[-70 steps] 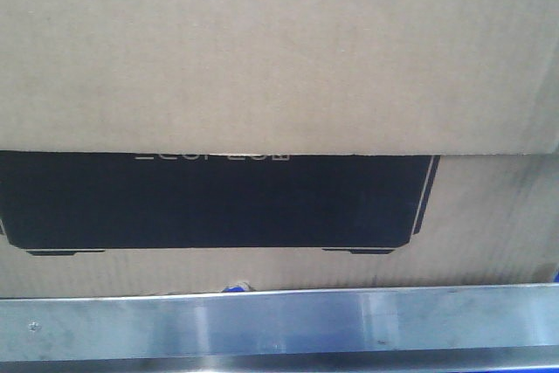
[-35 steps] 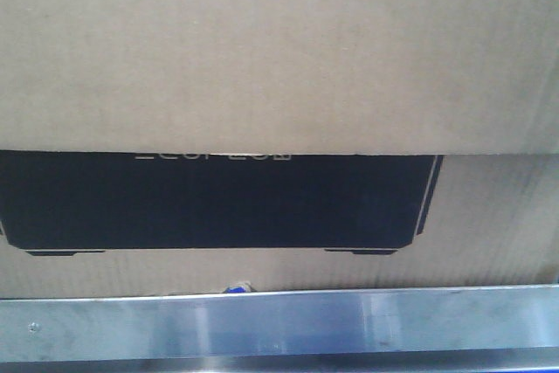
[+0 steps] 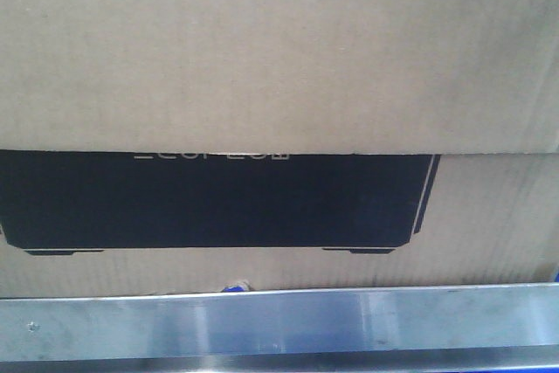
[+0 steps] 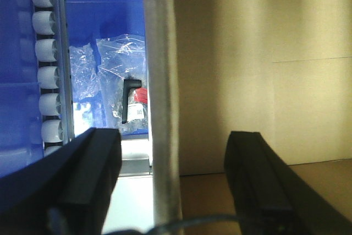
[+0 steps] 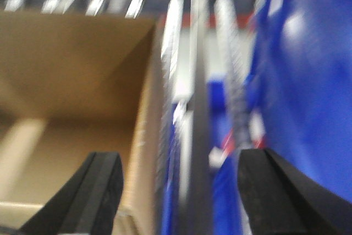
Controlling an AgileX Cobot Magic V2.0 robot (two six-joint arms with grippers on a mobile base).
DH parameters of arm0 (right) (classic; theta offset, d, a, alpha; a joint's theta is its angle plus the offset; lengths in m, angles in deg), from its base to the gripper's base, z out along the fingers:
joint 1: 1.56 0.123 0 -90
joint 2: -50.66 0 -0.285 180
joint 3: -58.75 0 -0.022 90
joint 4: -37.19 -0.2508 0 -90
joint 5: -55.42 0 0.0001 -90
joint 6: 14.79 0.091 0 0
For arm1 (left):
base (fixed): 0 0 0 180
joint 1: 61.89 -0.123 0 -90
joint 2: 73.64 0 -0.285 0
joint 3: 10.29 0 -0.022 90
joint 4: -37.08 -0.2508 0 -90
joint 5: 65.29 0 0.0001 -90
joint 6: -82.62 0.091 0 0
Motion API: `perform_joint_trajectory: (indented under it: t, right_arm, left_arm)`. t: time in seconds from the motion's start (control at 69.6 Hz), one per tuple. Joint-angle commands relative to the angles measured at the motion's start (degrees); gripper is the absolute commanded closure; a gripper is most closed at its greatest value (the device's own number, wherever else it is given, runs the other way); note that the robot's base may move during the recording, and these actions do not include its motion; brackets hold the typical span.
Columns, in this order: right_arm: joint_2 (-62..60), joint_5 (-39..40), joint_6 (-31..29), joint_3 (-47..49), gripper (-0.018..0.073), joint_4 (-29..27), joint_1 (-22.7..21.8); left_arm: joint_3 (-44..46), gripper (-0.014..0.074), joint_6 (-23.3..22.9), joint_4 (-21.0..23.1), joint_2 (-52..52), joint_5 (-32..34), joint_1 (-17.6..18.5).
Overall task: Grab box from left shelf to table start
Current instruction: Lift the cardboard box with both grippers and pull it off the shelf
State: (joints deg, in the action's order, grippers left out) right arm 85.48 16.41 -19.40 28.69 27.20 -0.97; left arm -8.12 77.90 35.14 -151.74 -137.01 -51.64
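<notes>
The brown cardboard box (image 3: 279, 50) with its black printed panel (image 3: 210, 203) fills the front view, just behind the shelf's steel front bar (image 3: 279, 321). My left gripper (image 4: 173, 185) is open. Its fingers (image 4: 93, 180) stand either side of a pale upright edge (image 4: 162, 108), with the box's brown inside (image 4: 258, 81) to the right. My right gripper (image 5: 179, 191) is open and straddles the box's right wall (image 5: 146, 136), with the box's inside (image 5: 66, 81) to the left. This view is blurred. The table is out of view.
White roller wheels (image 4: 47, 53) and a blue tray (image 4: 104, 20) holding clear bags and a black handle (image 4: 127, 100) lie left of the box. Blue trays (image 5: 308, 81) and roller rails (image 5: 231, 53) lie to its right.
The box's black panel shifts a few pixels right, then back. Nothing else has visibly changed.
</notes>
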Motion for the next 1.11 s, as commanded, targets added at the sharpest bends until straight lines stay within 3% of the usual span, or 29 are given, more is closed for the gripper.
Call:
perform_joint_trajectory:
  t: [0.0,0.216,0.532,0.589,0.632,0.762,0.805,0.862,1.092]
  right_arm:
    - [7.95,-1.0,-4.69,7.2,0.001,-3.89,1.43]
    - [25.63,-5.8,-5.64,18.16,0.001,-4.81,2.34]
    - [44.45,-7.5,-6.01,23.51,0.0036,-4.81,2.46]
    - [46.36,-7.77,-6.0,24.14,0.0099,-4.81,2.52]
    - [47.25,-8.0,-6.0,24.28,0.0199,-4.81,2.52]
    - [47.63,-8.66,-6.0,24.32,0.0528,-4.81,2.52]
    - [47.61,-8.66,-5.95,24.32,0.0495,-4.73,2.52]
    - [47.61,-8.66,-5.95,24.32,0.0494,-4.75,2.52]
    - [46.09,-9.47,-5.95,24.76,0.05,-4.75,2.52]
  left_arm:
    - [1.91,0.0278,-0.58,-0.29,1.12,1.39,0.37]
    - [1.91,0.0278,-0.58,-0.29,1.12,1.39,0.37]
    - [1.91,0.0279,-0.58,-0.29,1.12,1.39,0.37]
    - [1.91,0.03,-0.58,-0.29,1.12,1.3,0.37]
    - [1.91,0.0335,-0.58,-0.29,1.12,1.16,0.37]
    - [1.91,0.0605,-0.58,-0.29,1.12,0.77,0.37]
    - [1.91,0.0715,-0.58,-0.29,1.12,0.77,0.37]
    - [1.91,0.0671,-0.58,-0.29,1.12,1.0,0.37]
    - [1.91,0.0686,-1.39,-0.29,2.26,3.79,0.37]
